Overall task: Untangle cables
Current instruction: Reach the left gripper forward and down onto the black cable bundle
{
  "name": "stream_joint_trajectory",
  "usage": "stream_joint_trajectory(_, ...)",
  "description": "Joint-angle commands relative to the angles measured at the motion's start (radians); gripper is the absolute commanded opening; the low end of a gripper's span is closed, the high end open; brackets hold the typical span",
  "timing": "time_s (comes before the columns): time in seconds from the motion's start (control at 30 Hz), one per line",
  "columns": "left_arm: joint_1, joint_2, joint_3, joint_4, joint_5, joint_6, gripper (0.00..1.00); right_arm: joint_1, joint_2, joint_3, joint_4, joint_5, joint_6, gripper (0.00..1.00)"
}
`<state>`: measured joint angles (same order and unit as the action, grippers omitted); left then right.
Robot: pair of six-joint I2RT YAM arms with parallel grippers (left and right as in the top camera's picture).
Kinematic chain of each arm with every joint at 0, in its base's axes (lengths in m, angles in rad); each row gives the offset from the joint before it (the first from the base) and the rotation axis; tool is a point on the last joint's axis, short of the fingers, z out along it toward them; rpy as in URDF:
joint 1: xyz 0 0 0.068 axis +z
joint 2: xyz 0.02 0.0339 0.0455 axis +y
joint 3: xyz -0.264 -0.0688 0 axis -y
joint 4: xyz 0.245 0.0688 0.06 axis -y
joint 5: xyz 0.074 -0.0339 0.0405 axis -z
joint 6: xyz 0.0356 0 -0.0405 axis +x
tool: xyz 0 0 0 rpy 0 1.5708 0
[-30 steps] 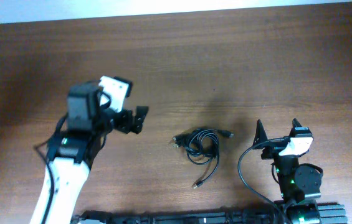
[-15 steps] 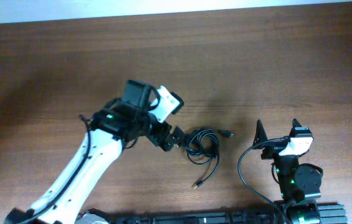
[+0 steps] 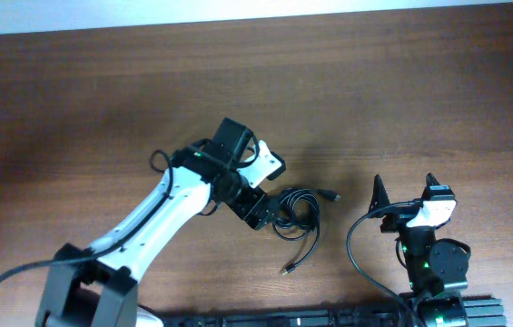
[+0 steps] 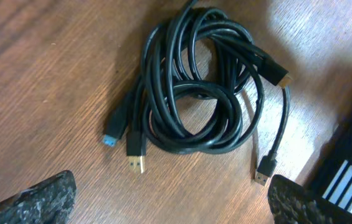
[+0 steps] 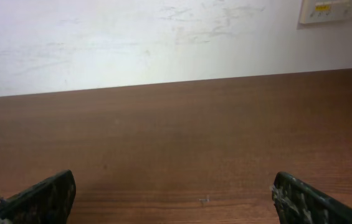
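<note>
Overhead, your left gripper (image 3: 263, 214), jaws spread wide, has swung in from the left to hover beside the knotted cables (image 3: 298, 209) lying just right of it, so you're set to grasp; your right gripper (image 3: 404, 191) idles well apart, likewise spread.

A plain lab-like room: wood-grain table (image 5: 176, 143), scuffed white wall (image 5: 132, 43), beige wall plate (image 5: 332, 10)

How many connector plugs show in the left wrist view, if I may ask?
4: blue-tipped plug left of the bundle, gold plug beside it, small plug lower right, gold-tipped plug upper right; others may be hidden.
</note>
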<state>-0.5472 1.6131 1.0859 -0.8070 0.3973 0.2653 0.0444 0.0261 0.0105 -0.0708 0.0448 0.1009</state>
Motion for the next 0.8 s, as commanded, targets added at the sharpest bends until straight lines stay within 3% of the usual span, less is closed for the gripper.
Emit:
stream_joint_trajectory(0.0, -0.030, 0.056, 0.019, 0.053, -0.013, -0.013, 0.99, -0.006, -0.007, -0.005, -0.008, 0.013, -0.005, 0.99)
stream_joint_trajectory(0.2, -0.084, 0.117, 0.018, 0.100, -0.184, -0.008, 0.99, -0.006, -0.007, -0.005, -0.008, 0.013, -0.004, 0.99)
stream_joint_trajectory(0.77, -0.139, 0.139, 0.017, 0.274, -0.250, -0.005, 0.99, -0.006, -0.007, -0.005, -0.008, 0.013, -0.004, 0.99)
